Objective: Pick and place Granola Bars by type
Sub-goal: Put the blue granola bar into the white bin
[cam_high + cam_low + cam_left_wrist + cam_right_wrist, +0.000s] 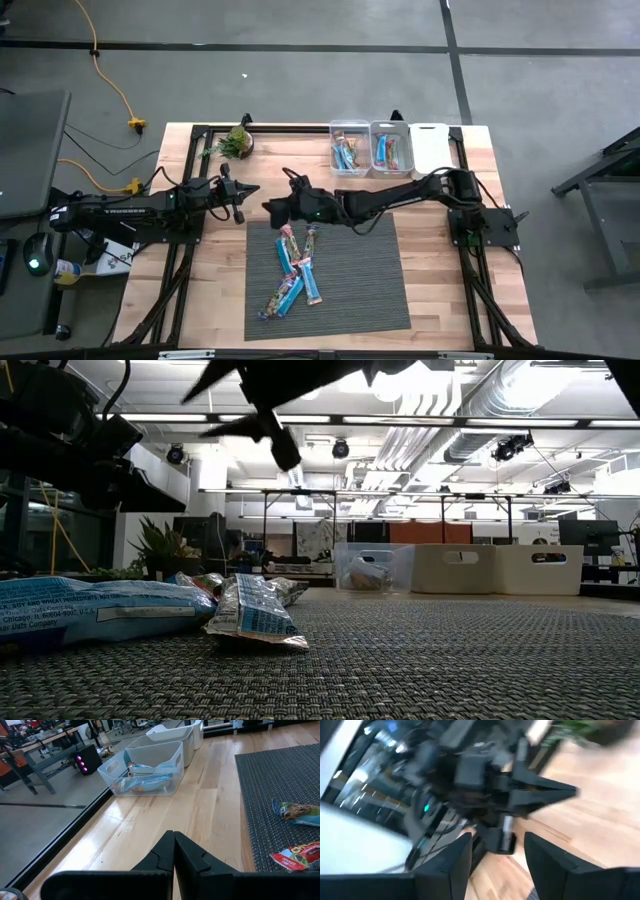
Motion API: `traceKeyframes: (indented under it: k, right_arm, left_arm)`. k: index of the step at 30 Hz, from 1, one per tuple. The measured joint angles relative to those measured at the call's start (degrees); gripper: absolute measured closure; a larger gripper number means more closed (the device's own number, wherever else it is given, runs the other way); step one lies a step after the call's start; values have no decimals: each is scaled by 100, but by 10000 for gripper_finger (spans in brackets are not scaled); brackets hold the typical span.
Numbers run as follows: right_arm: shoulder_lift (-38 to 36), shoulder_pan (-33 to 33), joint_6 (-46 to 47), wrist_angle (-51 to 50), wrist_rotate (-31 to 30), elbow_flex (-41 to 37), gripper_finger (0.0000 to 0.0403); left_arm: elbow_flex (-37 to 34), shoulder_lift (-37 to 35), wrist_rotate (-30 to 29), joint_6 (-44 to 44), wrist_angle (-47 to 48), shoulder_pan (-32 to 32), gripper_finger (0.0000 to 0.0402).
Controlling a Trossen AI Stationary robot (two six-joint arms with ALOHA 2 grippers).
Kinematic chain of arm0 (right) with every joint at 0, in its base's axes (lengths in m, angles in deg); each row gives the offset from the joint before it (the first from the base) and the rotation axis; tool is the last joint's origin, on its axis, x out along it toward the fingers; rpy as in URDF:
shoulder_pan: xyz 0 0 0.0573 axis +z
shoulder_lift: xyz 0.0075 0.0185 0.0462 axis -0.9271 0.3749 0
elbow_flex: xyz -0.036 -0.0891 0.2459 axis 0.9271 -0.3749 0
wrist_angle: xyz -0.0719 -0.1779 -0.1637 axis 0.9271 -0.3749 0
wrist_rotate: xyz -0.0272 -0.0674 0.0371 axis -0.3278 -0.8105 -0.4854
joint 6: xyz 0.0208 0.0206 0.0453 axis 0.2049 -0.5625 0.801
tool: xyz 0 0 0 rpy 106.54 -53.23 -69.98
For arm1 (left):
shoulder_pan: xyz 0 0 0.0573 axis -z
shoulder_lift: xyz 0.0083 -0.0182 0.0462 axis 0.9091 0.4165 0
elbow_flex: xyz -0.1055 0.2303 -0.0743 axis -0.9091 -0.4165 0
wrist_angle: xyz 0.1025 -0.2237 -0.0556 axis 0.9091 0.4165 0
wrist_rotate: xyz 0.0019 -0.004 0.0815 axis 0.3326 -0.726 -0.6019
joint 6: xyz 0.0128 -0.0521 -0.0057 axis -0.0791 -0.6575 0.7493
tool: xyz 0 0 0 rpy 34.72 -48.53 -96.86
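Several granola bars (292, 270) in blue, pink and tan wrappers lie flat in a loose heap on the grey mat (370, 290); the low view shows two of them (250, 612) close up. More bars lie in a clear bin and a grey-beige bin at the table's far edge. My right gripper (272, 200) hangs open above the mat's far left corner, with nothing between its fingers (454, 862), and points toward my left gripper (540, 792). My left gripper (252, 189) waits shut over the bare wood left of the mat, its shut fingers (174, 851) clear of everything.
A white bin (430, 146) stands right of the clear bin and the grey-beige bin. A small potted plant (238, 142) sits at the far left of the table. Bare wood (440, 270) lies right of the mat. The two grippers stand close, tip toward tip.
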Motion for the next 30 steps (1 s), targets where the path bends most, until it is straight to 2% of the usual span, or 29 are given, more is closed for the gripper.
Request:
traceKeyframes:
  k: [2,4,9,12,17,23,30]
  right_arm:
    - [0,0,278,-147,-83,4,237]
    - [0,21,508,-717,-140,154,237]
    - [9,209,756,-3101,-1060,1110,237]
    - [9,201,1076,-4360,-1320,1764,238]
    - [238,99,1385,-5657,-1114,2637,250]
    - [790,175,1666,-5874,-450,3149,277]
    - [1278,306,2209,-6624,358,3268,281]
  left_arm:
    - [0,-2,0,0,0,2,401]
    - [0,-1,0,0,-2,1,401]
    - [0,-2,0,0,0,2,401]
    - [0,-2,0,0,-2,2,401]
    - [0,-2,0,0,-2,2,401]
    - [0,-2,0,0,2,1,401]
    - [0,-2,0,0,-1,1,401]
